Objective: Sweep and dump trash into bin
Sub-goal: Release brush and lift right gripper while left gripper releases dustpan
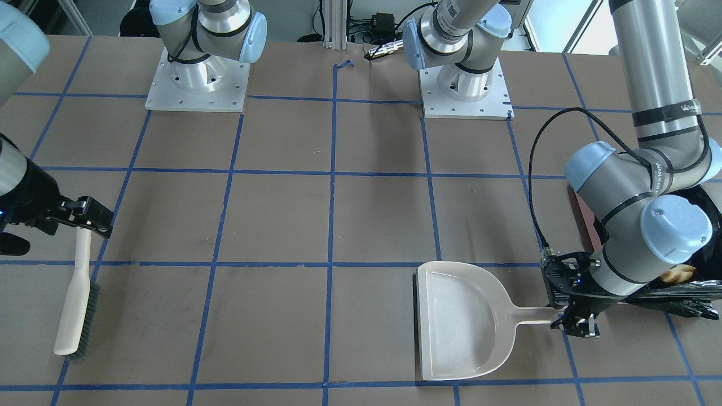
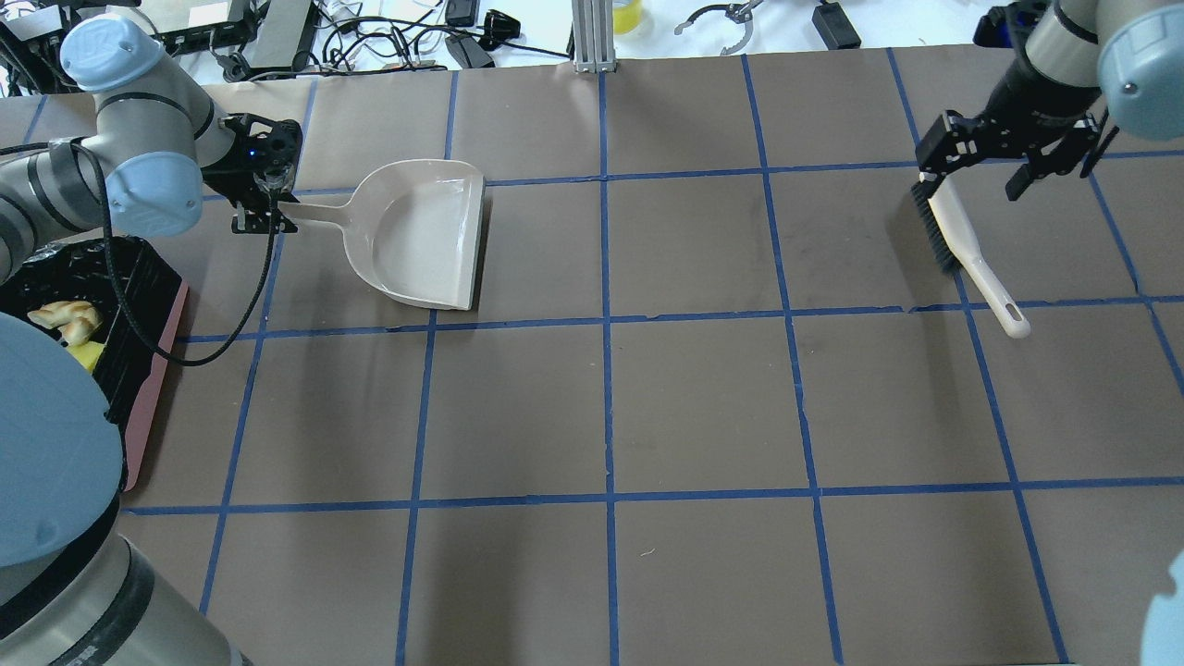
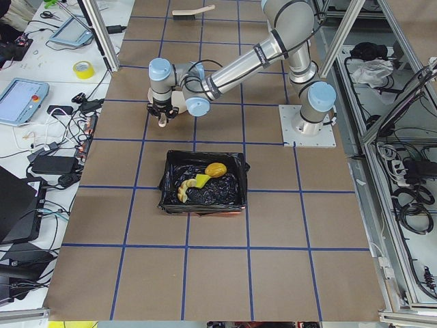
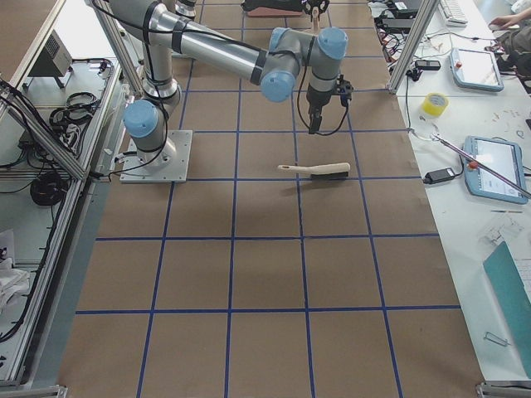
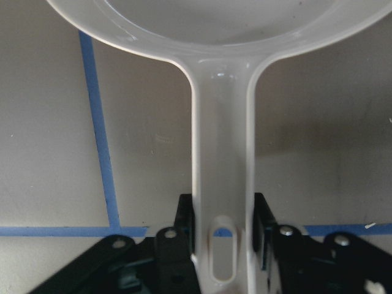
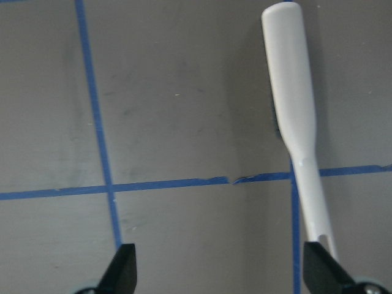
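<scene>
The bin, a pink box lined with a black bag, holds the potato-like lump, the yellow sponge and the croissant-like piece. In the overhead view the bin is at the far left, with the croissant and sponge showing inside. My left gripper is shut on the handle of the beige dustpan, which is held empty just above the table. My right gripper is open and empty, raised above the handle end of the white brush, which lies on the table.
The brown table with blue tape grid spans the view. Cables and tools lie beyond its far edge. The arm bases stand at the robot side.
</scene>
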### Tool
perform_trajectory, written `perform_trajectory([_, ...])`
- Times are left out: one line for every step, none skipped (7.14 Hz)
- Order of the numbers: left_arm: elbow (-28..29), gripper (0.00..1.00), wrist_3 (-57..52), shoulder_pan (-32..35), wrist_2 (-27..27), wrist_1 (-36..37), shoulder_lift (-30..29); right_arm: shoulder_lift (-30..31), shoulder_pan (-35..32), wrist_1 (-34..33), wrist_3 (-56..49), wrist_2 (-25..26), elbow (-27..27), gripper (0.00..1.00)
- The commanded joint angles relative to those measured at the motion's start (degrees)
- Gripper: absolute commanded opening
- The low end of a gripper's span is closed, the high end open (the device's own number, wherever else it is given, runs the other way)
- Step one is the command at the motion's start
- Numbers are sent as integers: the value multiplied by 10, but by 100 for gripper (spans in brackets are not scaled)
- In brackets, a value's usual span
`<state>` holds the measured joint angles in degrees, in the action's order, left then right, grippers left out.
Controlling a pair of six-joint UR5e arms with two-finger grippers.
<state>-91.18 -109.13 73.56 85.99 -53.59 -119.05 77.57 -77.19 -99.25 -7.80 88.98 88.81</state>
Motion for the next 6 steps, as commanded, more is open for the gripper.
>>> perform_trajectory([3, 0, 13, 2, -3, 0, -5, 38, -96, 76, 103, 1, -35, 99])
perform_trajectory([4, 0, 20, 5, -1, 2, -7, 81, -104, 120, 107, 1, -36, 100])
perform_trajectory([5, 0, 21, 13, 1, 2, -8, 120, -107, 169, 106, 31, -27, 100])
perform_trajectory([4, 0, 36, 14, 1, 3, -9, 140, -107, 181, 106, 46, -30, 100])
perform_trajectory([4, 0, 32, 14, 3, 5, -9, 140, -117, 182, 106, 37, -29, 100])
perform_trajectory([4, 99, 32, 14, 2, 5, -14, 137, -138, 176, 110, 26, -30, 100])
